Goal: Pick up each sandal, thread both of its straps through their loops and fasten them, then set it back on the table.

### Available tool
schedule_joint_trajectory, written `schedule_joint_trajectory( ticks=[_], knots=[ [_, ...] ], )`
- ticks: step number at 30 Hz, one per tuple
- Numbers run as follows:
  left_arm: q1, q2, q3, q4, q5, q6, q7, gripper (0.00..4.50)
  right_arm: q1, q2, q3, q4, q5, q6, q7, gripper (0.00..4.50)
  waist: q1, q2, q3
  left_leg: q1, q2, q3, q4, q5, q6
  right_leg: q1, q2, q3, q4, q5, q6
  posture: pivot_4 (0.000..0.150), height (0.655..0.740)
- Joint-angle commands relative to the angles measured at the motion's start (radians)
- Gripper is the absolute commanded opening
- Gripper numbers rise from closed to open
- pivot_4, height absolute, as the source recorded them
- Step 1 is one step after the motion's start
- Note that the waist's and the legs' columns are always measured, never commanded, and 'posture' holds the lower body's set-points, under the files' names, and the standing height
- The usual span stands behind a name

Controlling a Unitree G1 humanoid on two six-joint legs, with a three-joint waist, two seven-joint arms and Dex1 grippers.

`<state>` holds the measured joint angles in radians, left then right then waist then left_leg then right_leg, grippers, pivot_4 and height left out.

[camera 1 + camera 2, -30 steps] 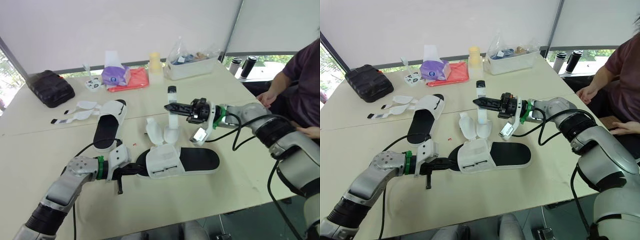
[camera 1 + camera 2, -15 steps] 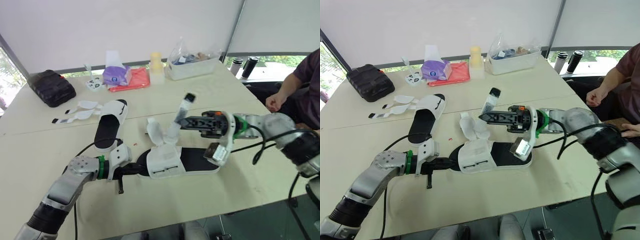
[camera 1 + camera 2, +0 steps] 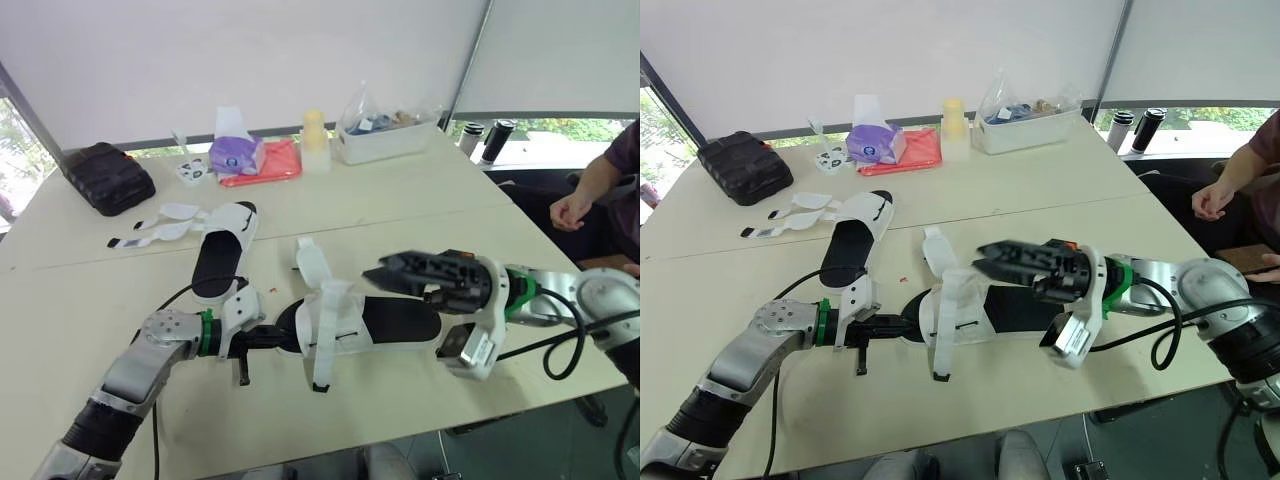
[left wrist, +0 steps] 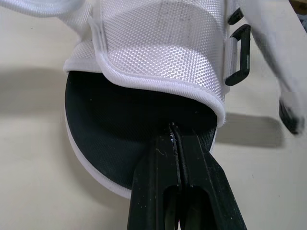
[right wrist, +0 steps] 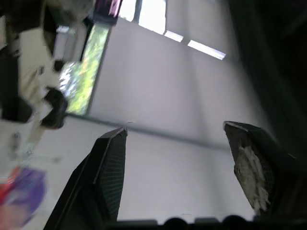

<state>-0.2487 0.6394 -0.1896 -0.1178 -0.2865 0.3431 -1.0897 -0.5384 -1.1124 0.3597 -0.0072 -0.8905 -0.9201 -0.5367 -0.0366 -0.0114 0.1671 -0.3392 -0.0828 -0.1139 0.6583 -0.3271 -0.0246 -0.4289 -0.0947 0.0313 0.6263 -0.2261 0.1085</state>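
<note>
The near sandal (image 3: 395, 322), black sole with a white mesh upper (image 4: 158, 43), lies on the table in front of me. My left gripper (image 3: 262, 339) is shut on the edge of its sole, seen close in the left wrist view (image 4: 174, 132). One white strap (image 3: 322, 345) lies draped over the upper toward the table's front edge; another strap (image 3: 311, 262) lies on the far side. My right gripper (image 3: 374, 275) hovers open and empty high above the sandal. A second sandal (image 3: 222, 252) lies farther back on the left, its straps (image 3: 160, 224) spread out.
At the back stand a black pouch (image 3: 105, 177), a purple tissue pack (image 3: 236, 152), a red packet (image 3: 272, 160), a yellow bottle (image 3: 315, 128) and a clear bin (image 3: 385, 135). Two dark bottles (image 3: 490, 137) and a person's hand (image 3: 572, 210) are at the right.
My right gripper opened, let go of the raised strap and drew back toward the right. The strap fell forward across the upper. The left gripper kept its hold.
</note>
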Motion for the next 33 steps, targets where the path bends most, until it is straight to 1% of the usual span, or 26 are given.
schedule_joint_trajectory(
  ticks=[1, 2, 3, 4, 5, 7, 10, 12, 13, 15, 16, 18, 21, 23, 26, 30, 33],
  knots=[
    [0.008, 0.006, 0.003, -0.007, 0.004, -0.003, 0.001, 0.0, 0.15, -0.053, 0.044, 0.034, 0.606, 0.125, 0.412, 3.42, 0.001, 0.0, 0.0, 0.0, 0.0, 0.0, 0.0, 0.0, 0.001, 0.0, 0.0, 0.0, -0.001, 0.0, 0.0, 0.15, 0.74],
    [0.011, 0.005, 0.003, -0.01, 0.004, -0.003, 0.003, 0.0, 0.215, -0.07, 0.073, 0.01, 0.85, 0.204, 0.58, 3.42, 0.002, 0.0, 0.0, 0.0, 0.001, 0.0, 0.0, -0.001, 0.002, 0.002, 0.0, 0.0, -0.003, 0.0, 0.0, 0.15, 0.74],
    [0.015, 0.006, 0.003, -0.015, 0.002, -0.002, 0.004, 0.0, 0.279, -0.095, 0.066, -0.07, 1.109, 0.344, 0.727, 3.42, 0.002, 0.0, 0.0, 0.001, 0.003, -0.001, 0.001, -0.002, 0.004, 0.005, 0.001, -0.002, -0.007, 0.0, 0.0, 0.15, 0.74],
    [0.017, 0.005, 0.006, -0.022, -0.001, 0.002, 0.006, 0.0, 0.307, -0.12, 0.017, -0.204, 1.436, 0.533, 0.823, 3.42, 0.001, 0.001, 0.0, 0.0, 0.005, -0.002, 0.002, -0.003, 0.006, 0.005, 0.001, -0.002, -0.008, 0.0, 0.0, 0.15, 0.74],
    [0.019, 0.005, 0.007, -0.028, -0.004, 0.005, 0.008, 0.0, 0.32, -0.135, -0.034, -0.294, 1.647, 0.67, 0.88, 3.42, -0.001, 0.004, 0.002, 0.0, 0.005, -0.002, 0.004, -0.005, 0.009, 0.005, 0.001, -0.002, -0.008, 0.0, 0.0, 0.15, 0.74],
    [0.02, 0.006, 0.009, -0.035, -0.007, 0.008, 0.007, 0.0, 0.316, -0.156, -0.137, -0.426, 2.025, 0.904, 0.964, 3.42, -0.009, 0.008, 0.002, 0.0, 0.005, -0.001, 0.005, -0.006, 0.01, 0.005, 0.0, -0.001, -0.008, 0.001, 0.002, 0.15, 0.74],
    [0.016, 0.005, 0.008, -0.036, -0.009, 0.008, 0.005, 0.0, 0.357, -0.189, -0.243, -0.527, 2.371, 1.163, 1.049, 3.42, 0.004, 0.007, 0.002, 0.0, 0.007, -0.002, 0.006, -0.006, 0.01, 0.006, 0.002, -0.002, -0.009, 0.002, 0.003, 0.15, 0.74],
    [0.004, 0.003, 0.005, -0.033, -0.008, 0.006, 0.002, 0.0, 0.447, -0.207, -0.283, -0.581, 2.501, 1.297, 1.097, 3.42, 0.028, 0.004, 0.001, 0.0, 0.009, -0.004, 0.006, -0.006, 0.01, 0.007, 0.005, -0.004, -0.011, 0.002, 0.003, 0.15, 0.74],
    [-0.001, 0.001, 0.005, -0.032, -0.008, 0.007, 0.002, 0.0, 0.493, -0.208, -0.295, -0.603, 2.503, 1.341, 1.119, 3.42, 0.037, 0.004, 0.001, -0.001, 0.01, -0.006, 0.006, -0.006, 0.01, 0.007, 0.006, -0.006, -0.012, 0.002, 0.003, 0.15, 0.74],
    [-0.005, 0.0, 0.005, -0.036, -0.01, 0.011, 0.003, 0.0, 0.548, -0.178, -0.296, -0.616, 2.491, 1.41, 1.11, 3.42, 0.052, 0.004, 0.001, -0.003, 0.01, -0.007, 0.006, -0.006, 0.01, 0.005, 0.006, -0.007, -0.012, 0.002, 0.003, 0.15, 0.74],
    [-0.004, 0.0, 0.006, -0.04, -0.012, 0.013, 0.004, 0.0, 0.566, -0.16, -0.283, -0.615, 2.459, 1.443, 1.099, 3.42, 0.053, 0.004, 0.001, -0.005, 0.008, -0.007, 0.006, -0.006, 0.01, 0.003, 0.005, -0.007, -0.011, 0.002, 0.003, 0.15, 0.74],
    [0.001, 0.001, 0.007, -0.053, -0.015, 0.02, 0.007, 0.0, 0.588, -0.089, -0.265, -0.615, 2.298, 1.435, 1.078, 3.42, 0.052, 0.003, 0.0, -0.006, 0.008, -0.005, 0.007, -0.006, 0.01, 0.003, 0.003, -0.007, -0.012, 0.003, 0.003, 0.15, 0.74],
    [0.014, 0.002, 0.008, -0.067, -0.016, 0.028, 0.012, 0.0, 0.61, 0.042, -0.216, -0.599, 2.246, 1.49, 1.028, 3.42, 0.051, 0.002, 0.0, -0.006, 0.007, -0.004, 0.009, -0.006, 0.009, 0.003, 0.002, -0.006, -0.012, 0.004, 0.006, 0.15, 0.74],
    [0.02, 0.0, 0.005, -0.073, -0.014, 0.029, 0.016, 0.0, 0.612, 0.114, -0.181, -0.596, 2.199, 1.526, 1.029, 3.42, 0.05, 0.002, 0.0, -0.006, 0.007, -0.004, 0.009, -0.006, 0.009, 0.003, 0.002, -0.006, -0.012, 0.004, 0.006, 0.15, 0.74],
    [0.019, -0.006, -0.005, -0.074, -0.009, 0.028, 0.018, 0.0, 0.573, 0.213, -0.143, -0.543, 2.087, 1.555, 1.002, 3.42, 0.049, 0.002, 0.0, -0.006, 0.007, -0.004, 0.008, -0.006, 0.009, 0.002, 0.002, -0.006, -0.012, 0.004, 0.006, 0.15, 0.74],
    [0.004, 0.007, -0.029, -0.067, 0.032, -0.008, 0.011, 0.0, 0.536, 0.312, -0.145, -0.495, 2.043, 1.615, 0.967, 3.42, 0.05, 0.002, 0.0, -0.006, 0.006, -0.003, 0.008, -0.005, 0.008, 0.002, 0.002, -0.006, -0.012, 0.004, 0.006, 0.15, 0.74],
    [-0.002, -0.001, -0.028, -0.07, 0.025, 0.0, 0.016, 0.0, 0.514, 0.373, -0.144, -0.471, 2.017, 1.653, 0.962, 3.42, 0.05, 0.002, 0.0, -0.006, 0.006, -0.004, 0.008, -0.005, 0.008, 0.002, 0.003, -0.006, -0.012, 0.005, 0.006, 0.15, 0.74]
  ],
)
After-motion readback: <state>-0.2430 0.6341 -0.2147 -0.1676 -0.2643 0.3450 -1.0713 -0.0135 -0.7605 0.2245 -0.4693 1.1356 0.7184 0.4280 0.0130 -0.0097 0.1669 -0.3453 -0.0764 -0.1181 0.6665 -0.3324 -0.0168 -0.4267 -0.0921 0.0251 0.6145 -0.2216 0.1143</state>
